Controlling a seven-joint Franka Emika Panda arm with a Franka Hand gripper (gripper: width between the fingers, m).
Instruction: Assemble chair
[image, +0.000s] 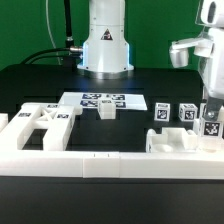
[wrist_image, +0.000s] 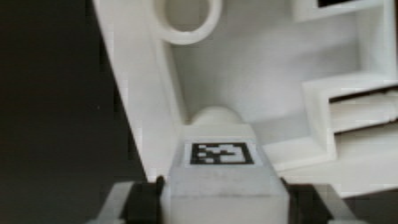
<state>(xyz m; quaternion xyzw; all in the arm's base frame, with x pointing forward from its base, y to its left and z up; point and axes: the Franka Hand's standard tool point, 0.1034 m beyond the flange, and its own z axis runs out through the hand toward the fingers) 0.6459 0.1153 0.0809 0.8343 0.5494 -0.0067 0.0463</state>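
In the wrist view my gripper (wrist_image: 219, 200) is shut on a white blocky chair leg (wrist_image: 221, 165) with a square tag on it; dark pads (wrist_image: 157, 198) press both its sides. Under the leg lies a larger white chair piece (wrist_image: 178, 70) with a round hole. In the exterior view the gripper (image: 212, 118) hangs at the exterior view's right, holding the tagged leg (image: 211, 128) over a white piece (image: 175, 141). Two tagged blocks (image: 160, 113) (image: 187, 113) stand beside it. A cross-braced chair piece (image: 45, 122) lies at the exterior view's left.
The marker board (image: 100, 100) lies in front of the robot base (image: 106, 45). A small white block (image: 107, 111) stands by it. A long white border rail (image: 100, 165) runs along the front of the black table.
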